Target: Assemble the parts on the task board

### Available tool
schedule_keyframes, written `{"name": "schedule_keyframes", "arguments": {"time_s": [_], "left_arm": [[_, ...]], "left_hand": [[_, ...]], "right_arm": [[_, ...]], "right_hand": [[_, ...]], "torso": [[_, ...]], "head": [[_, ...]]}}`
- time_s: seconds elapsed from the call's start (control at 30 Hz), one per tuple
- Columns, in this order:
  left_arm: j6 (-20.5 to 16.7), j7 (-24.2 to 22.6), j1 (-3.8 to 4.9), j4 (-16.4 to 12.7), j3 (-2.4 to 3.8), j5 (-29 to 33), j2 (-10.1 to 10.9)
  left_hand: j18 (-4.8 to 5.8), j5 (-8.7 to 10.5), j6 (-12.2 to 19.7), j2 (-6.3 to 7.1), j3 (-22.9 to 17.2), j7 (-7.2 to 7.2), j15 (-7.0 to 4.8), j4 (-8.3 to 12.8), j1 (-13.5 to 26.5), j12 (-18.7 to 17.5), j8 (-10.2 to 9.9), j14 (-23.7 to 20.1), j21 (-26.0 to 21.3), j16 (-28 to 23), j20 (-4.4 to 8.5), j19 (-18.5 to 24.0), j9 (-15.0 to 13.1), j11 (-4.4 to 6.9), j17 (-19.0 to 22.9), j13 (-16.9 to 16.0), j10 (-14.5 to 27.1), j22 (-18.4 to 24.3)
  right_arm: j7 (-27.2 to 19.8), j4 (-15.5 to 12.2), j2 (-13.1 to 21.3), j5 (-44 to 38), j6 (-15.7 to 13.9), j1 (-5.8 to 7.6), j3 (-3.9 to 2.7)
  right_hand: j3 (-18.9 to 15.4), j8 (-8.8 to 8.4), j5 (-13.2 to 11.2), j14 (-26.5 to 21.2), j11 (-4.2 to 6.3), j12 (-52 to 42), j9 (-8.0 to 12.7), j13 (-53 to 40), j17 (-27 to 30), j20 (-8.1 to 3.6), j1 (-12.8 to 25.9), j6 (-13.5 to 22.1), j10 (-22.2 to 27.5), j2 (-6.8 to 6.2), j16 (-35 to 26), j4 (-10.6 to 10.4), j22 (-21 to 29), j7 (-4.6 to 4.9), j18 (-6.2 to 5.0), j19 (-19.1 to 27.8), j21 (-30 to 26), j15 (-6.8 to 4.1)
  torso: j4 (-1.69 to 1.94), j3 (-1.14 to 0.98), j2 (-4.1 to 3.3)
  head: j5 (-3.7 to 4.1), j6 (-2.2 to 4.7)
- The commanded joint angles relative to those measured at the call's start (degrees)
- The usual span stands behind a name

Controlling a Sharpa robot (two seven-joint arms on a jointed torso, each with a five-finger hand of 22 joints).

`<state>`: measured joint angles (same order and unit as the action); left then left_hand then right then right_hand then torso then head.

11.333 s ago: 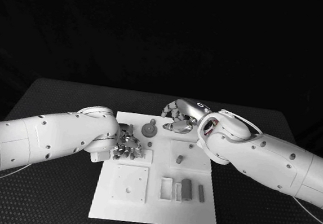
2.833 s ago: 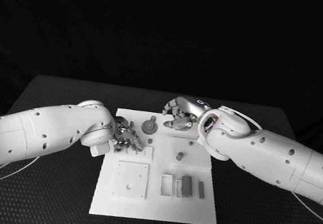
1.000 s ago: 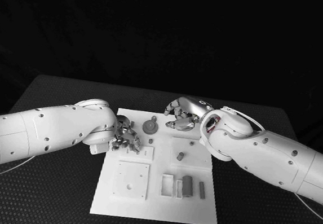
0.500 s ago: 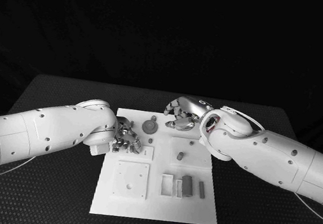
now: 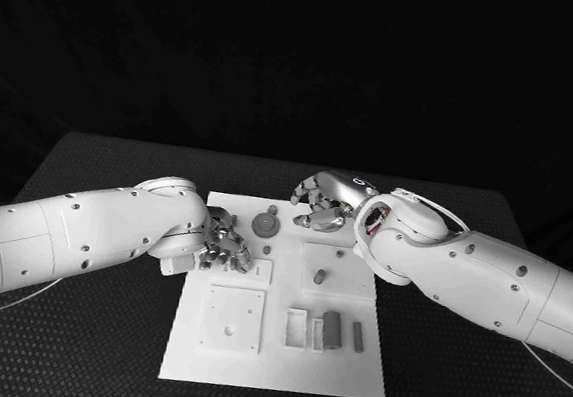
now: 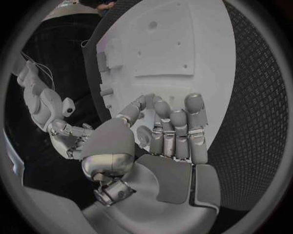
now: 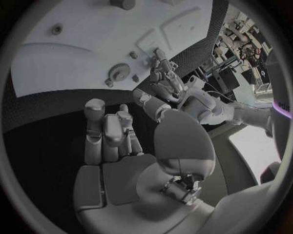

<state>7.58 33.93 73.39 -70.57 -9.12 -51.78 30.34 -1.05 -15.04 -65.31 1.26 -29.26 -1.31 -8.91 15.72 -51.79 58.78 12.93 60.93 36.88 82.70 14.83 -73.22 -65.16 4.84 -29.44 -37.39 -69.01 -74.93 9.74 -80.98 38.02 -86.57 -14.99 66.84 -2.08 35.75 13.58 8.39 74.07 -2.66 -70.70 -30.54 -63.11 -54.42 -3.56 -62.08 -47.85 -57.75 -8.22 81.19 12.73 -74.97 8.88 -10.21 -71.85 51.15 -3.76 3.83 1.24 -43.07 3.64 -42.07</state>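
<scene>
Clearly, the risk sits at our left hand (image 5: 222, 248), which hovers low over the left edge of the white task board (image 5: 276, 369) with its fingers curled close together; from the left wrist view a small round piece seems tucked between thumb and fingers, but we cannot tell for sure that it is held. If it is, a loose pinch could let it drop or roll off the board onto the black table (image 5: 101, 171). Our right hand (image 5: 318, 203) hangs above the board's far edge, fingers bent inward with nothing visible in them. Just beside it lies the grey gear (image 5: 265, 226), with a short peg (image 5: 318, 279) standing nearer the middle and several grey blocks (image 5: 332, 332) lined up toward the near end. We judge that the two hands work close enough to brush the gear or knock the peg over if either swings inward carelessly. A misaligned part could also jam at its socket rather than seat.

We can read no brand, label or writing anywhere.
</scene>
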Motion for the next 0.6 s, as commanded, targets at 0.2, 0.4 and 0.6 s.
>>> {"name": "schedule_keyframes", "arguments": {"time_s": [0.2, 0.4, 0.6], "left_arm": [[0.4, 0.6, -0.14, -0.1, -0.12, 0.4, -0.2], [0.1, 0.4, -0.14, 0.0, -0.12, 0.5, -0.3], [0.4, 0.5, -0.14, 0.2, -0.12, 0.5, -0.3]], "left_hand": [[-1.09, -3.16, -0.7, -2.82, -0.7, -0.01, -1.61, 0.5, -2.5, 0.2, -0.1, 1.4, 0.3, 0.1, 0.69, -0.4, 0.4, 0.01, -0.1, -0.1, -0.6, -1.1], [-1.18, -0.49, -1.1, 0.97, 0.0, 0.08, -1.76, -1.1, -0.2, 0.2, -0.3, 1.5, 0.1, -0.1, 0.81, -0.7, 0.7, 0.15, -0.2, -0.1, -0.7, -0.9], [-1.22, 0.38, -1.2, 1.68, 0.4, 0.10, -1.79, -2.1, 1.1, 0.1, -0.3, 1.6, -0.1, -0.2, 0.86, -0.7, 0.8, 0.19, -0.2, -0.2, -0.7, -0.9]], "right_arm": [[-0.1, -0.1, 0.1, -0.4, 0.5, -0.01, -0.01], [-0.1, -0.2, 0.1, -0.4, 0.5, -0.01, -0.01], [-0.1, -0.2, 0.2, -0.4, 0.5, -0.01, -0.01]], "right_hand": [[-0.1, -0.22, 0.2, -0.1, -0.16, -0.2, 0.1, 0.1, 0.1, -0.22, 0.2, -0.1, 0.1, 0.20, -0.3, 0.0, -1.0, 0.45, -4.79, 0.0, -0.2, 0.29], [-0.1, -0.23, 0.2, -0.1, -0.17, -0.2, 0.1, 0.1, 0.1, -0.22, 0.2, -0.1, 0.1, 0.18, -0.3, -0.1, -1.0, 0.45, -4.79, 0.0, -0.2, 0.29], [-0.1, -0.23, 0.2, -0.1, -0.17, -0.2, 0.1, 0.1, 0.1, -0.21, 0.3, -0.1, 0.1, 0.17, -0.3, -0.1, -1.0, 0.45, -4.79, 0.0, -0.2, 0.29]], "torso": [[-0.02, -0.04, -0.03], [-0.01, -0.04, -0.02], [0.04, -0.04, 0.03]], "head": [[0.10, -0.05], [0.18, -0.08], [0.21, -0.05]]}}
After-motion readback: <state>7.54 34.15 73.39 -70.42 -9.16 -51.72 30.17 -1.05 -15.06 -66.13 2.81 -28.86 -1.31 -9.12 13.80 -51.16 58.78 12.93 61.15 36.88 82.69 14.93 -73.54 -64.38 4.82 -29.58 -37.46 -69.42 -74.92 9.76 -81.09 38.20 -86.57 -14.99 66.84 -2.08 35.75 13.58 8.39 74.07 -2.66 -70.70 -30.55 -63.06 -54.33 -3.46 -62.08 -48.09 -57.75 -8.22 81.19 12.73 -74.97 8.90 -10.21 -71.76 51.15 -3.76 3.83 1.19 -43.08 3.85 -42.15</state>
